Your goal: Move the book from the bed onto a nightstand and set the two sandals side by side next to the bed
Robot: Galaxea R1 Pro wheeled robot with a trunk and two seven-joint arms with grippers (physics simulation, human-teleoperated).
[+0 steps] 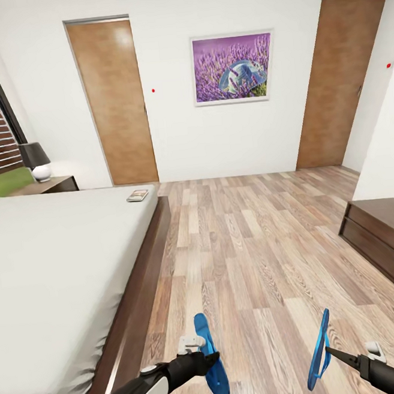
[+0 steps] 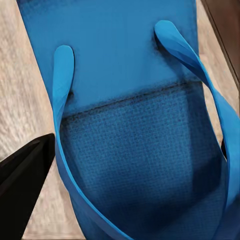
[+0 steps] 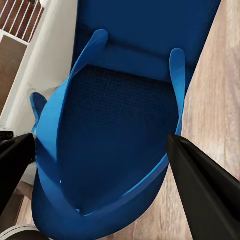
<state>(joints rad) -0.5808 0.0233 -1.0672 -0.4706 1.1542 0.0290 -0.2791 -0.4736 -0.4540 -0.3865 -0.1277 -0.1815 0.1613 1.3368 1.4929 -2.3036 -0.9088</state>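
Wood-plank floor (image 1: pixel 244 246) runs from the foot of the robot up to a white wall with two brown door panels (image 1: pixel 115 102) and a framed lavender picture (image 1: pixel 233 67) between them. The bed (image 1: pixel 54 277), grey mattress on a dark frame, fills the left side; the book (image 1: pixel 138 195) lies on its far corner near the edge. Beyond it a nightstand (image 1: pixel 54 185) carries a dark-shaded lamp (image 1: pixel 36 161). A dark bench cabinet (image 1: pixel 384 236) sits against the right wall.

Low in front, the left gripper (image 1: pixel 208 358) has its fingers clamped on one blue sandal (image 1: pixel 212 364), held above the floor beside the bed frame. The right gripper's (image 1: pixel 332 352) fingers (image 3: pixel 200 185) pinch the other sandal (image 1: pixel 319 351), turned edge-on, well apart from the first.
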